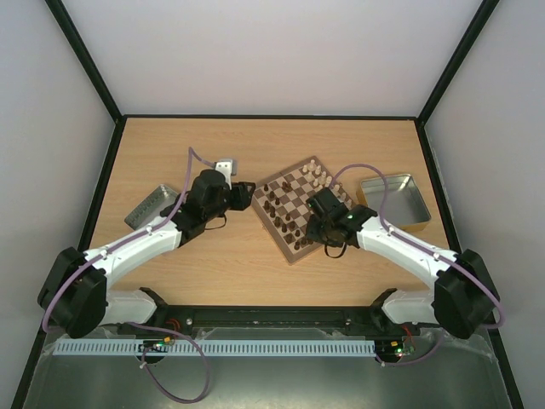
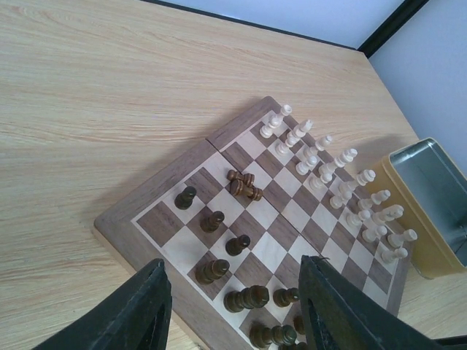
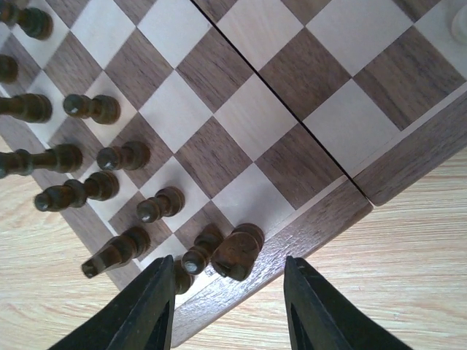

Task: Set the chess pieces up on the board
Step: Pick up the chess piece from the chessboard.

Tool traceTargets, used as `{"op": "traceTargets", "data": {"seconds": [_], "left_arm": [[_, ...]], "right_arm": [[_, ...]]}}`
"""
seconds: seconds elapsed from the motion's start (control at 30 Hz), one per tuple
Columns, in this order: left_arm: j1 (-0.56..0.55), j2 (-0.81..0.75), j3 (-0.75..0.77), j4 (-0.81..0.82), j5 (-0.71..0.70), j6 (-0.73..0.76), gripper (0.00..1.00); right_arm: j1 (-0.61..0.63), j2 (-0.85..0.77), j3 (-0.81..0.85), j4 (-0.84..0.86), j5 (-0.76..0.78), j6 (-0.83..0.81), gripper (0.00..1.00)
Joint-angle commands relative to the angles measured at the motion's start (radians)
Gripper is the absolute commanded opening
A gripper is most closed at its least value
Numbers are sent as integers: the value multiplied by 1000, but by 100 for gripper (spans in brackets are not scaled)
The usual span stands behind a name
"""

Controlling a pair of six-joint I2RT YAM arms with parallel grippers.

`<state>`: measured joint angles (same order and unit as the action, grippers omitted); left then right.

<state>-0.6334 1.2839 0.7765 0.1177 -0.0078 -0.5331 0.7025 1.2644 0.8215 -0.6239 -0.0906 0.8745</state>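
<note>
Hovering right tool (image 3: 228,295) over board (image 3: 241,117) edge

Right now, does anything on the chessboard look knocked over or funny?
Yes. A few dark brown pieces lie tipped over in a little heap near the middle of the chessboard, apart from the other dark ones standing in rows. The cream-white pieces all look upright along their own edge.

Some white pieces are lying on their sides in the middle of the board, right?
Not quite. The toppled pieces in the middle of the board are dark brown, not white. The left wrist view shows this. The white pieces all stand upright in rows along the board's far side.
</note>
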Motion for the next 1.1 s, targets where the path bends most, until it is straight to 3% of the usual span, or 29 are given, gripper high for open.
{"op": "traceTargets", "data": {"seconds": [0.0, 0.63, 0.93, 1.07], "left_arm": [[10, -26, -15, 3, 9, -11, 50], [42, -44, -25, 9, 43, -20, 50], [56, -55, -29, 2, 45, -18, 49], [64, -62, -31, 0, 45, -18, 49]], "right_arm": [[12, 39, -2, 12, 30, 3, 38], [13, 112, -9, 50, 7, 55, 23], [12, 112, 12, 19, 61, 51, 11], [12, 110, 65, -18, 105, 34, 11]]}}
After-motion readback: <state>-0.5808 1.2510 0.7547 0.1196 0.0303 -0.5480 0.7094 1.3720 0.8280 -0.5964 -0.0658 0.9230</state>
